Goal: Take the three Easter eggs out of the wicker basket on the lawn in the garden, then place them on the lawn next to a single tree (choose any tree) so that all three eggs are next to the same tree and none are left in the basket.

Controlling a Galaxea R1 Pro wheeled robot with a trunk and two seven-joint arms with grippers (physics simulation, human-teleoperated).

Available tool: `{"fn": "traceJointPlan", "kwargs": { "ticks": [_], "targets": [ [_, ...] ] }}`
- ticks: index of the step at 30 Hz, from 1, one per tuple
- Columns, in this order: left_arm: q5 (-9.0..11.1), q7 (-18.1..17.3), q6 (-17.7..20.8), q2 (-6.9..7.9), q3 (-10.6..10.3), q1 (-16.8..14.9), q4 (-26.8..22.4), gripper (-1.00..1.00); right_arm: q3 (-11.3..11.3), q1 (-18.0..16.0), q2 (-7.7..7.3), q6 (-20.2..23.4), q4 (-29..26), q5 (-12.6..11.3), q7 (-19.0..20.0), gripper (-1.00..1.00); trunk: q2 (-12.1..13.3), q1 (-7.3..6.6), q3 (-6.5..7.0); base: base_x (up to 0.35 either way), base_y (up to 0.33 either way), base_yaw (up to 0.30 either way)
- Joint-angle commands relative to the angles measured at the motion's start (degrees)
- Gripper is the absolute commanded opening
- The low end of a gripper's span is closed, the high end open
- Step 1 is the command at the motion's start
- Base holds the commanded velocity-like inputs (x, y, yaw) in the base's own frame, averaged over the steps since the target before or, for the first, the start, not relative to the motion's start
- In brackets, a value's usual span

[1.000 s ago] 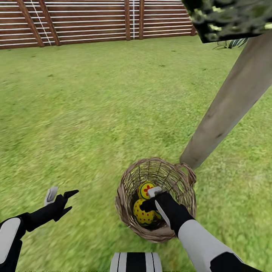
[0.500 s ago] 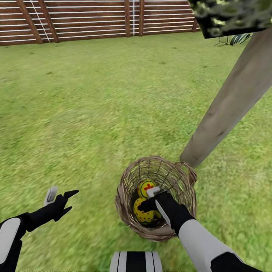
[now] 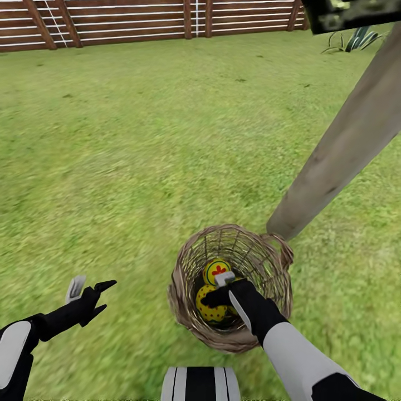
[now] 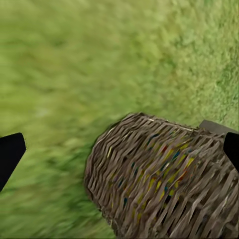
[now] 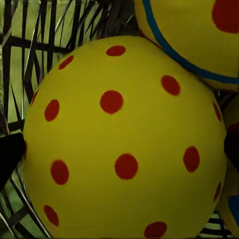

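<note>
Head view, stock of the task as it stands: 0 of 3 eggs out, by my reading. The small round brown open-weave wicker basket (image 3: 231,287) sits on the bright green lawn (image 3: 128,145), its far rim just beside the foot of the smooth pale grey-beige tree trunk (image 3: 334,161).

1. Yellow egg with red dots (image 5: 124,144): low in the basket, nearest me. My right claw (image 3: 223,289) is down inside, straddling it. In the right wrist view a dark fingertip (image 5: 10,154) shows at each flank of the egg, jaws spread; whether the tips touch the shell I cannot tell. Not yet lifted.
2. Yellow egg with a red flower inside a blue ring (image 3: 216,271): just behind the dotted one, touching it.
3. Third egg: a sliver of yellow with a blue mark at the edge of the right wrist view may be it; too little shows to be sure.

My left claw (image 3: 89,289): open, empty, over bare grass well apart from the basket, whose woven wall (image 4: 164,179) it looks at.

Left to do: all 3 lifts and all 3 placings by the trunk.

Hidden or cut off: basket bottom, behind my forearm; tree crown, bar 1 dark leaf panel (image 3: 351,14); colours glimpsed through the weave, too blurred to sort.
</note>
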Motion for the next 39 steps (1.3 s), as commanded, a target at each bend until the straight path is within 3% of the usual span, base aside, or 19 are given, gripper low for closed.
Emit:
{"fn": "traceJointPlan", "kwargs": {
  "ticks": [1,6,7,21,39],
  "targets": [
    [0.61,0.58,0.23,-0.01,0.06,-0.03,-0.05,1.00,0.02,0.00,-0.09,0.08,2.77,1.80,-0.17,1.00,-0.02,0.03,-0.27,0.000,0.000,0.000],
    [0.66,0.58,0.22,-0.01,0.06,-0.03,-0.07,1.00,0.00,-0.02,-0.11,0.44,2.77,1.81,-0.17,1.00,-0.05,0.08,-0.71,0.000,0.000,0.000],
    [0.66,0.58,0.25,-0.01,0.06,-0.03,-0.05,1.00,0.00,0.00,-0.13,0.49,2.77,1.77,-0.17,-1.00,-0.05,0.08,-0.71,0.000,0.000,0.000],
    [0.69,0.58,0.19,-0.08,0.02,-0.03,-0.09,1.00,-0.01,-0.06,-0.20,0.69,2.77,1.72,-0.08,-1.00,-0.08,0.13,-1.16,0.000,0.000,0.000],
    [0.74,0.58,0.19,-0.10,0.15,-0.03,-0.05,1.00,-0.01,-0.13,-0.20,1.04,2.77,1.63,-0.17,-1.00,0.02,-0.05,0.39,0.000,0.000,0.000]
  ]
}}
